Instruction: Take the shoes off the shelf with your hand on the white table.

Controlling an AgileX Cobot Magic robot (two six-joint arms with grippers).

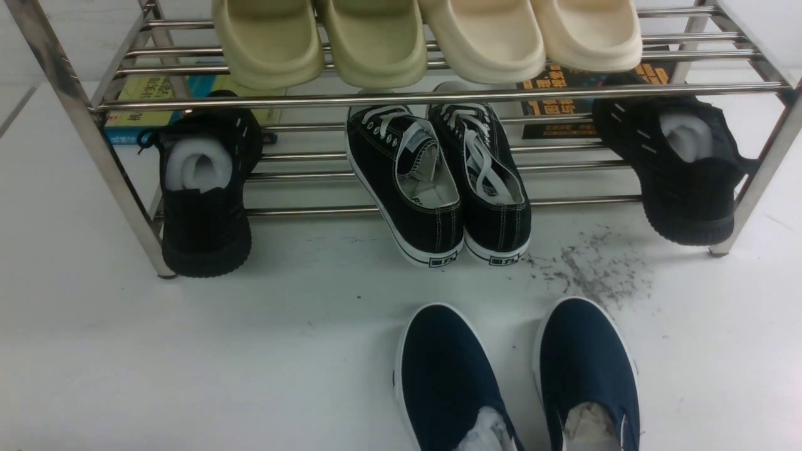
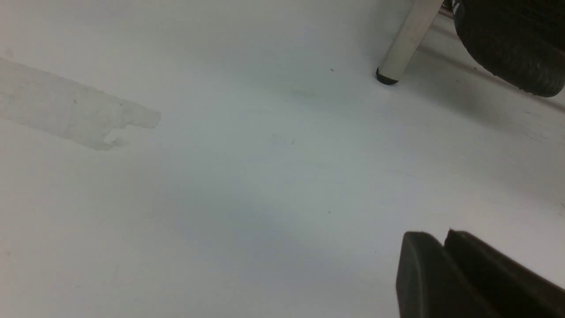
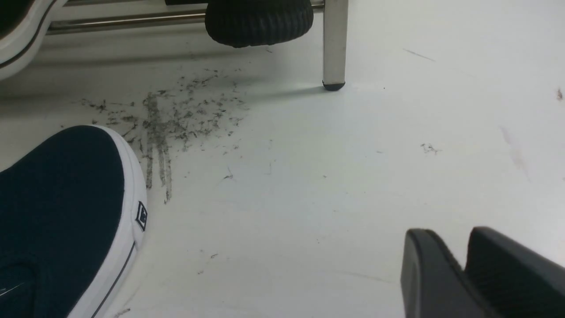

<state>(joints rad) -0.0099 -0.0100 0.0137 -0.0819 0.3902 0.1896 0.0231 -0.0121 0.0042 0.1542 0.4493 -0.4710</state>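
The navy slip-on shoes stand side by side on the white table (image 1: 188, 351) in front of the shelf (image 1: 438, 95), toes toward it: the left shoe (image 1: 445, 369) and the right shoe (image 1: 586, 357). One navy toe (image 3: 62, 198) shows in the right wrist view. Neither arm shows in the front view. My left gripper (image 2: 443, 236) is shut and empty, low over bare table near a shelf leg (image 2: 408, 39). My right gripper (image 3: 454, 234) holds nothing, with a narrow gap at its tips, to the side of the navy shoe.
On the lower tier are black lace-up sneakers (image 1: 438, 188) in the middle and black knit shoes at the left (image 1: 203, 200) and right (image 1: 686, 169). Cream slippers (image 1: 426, 37) sit on top, with books (image 1: 141, 100) behind. Grey scuff streaks (image 1: 595, 269) mark the table.
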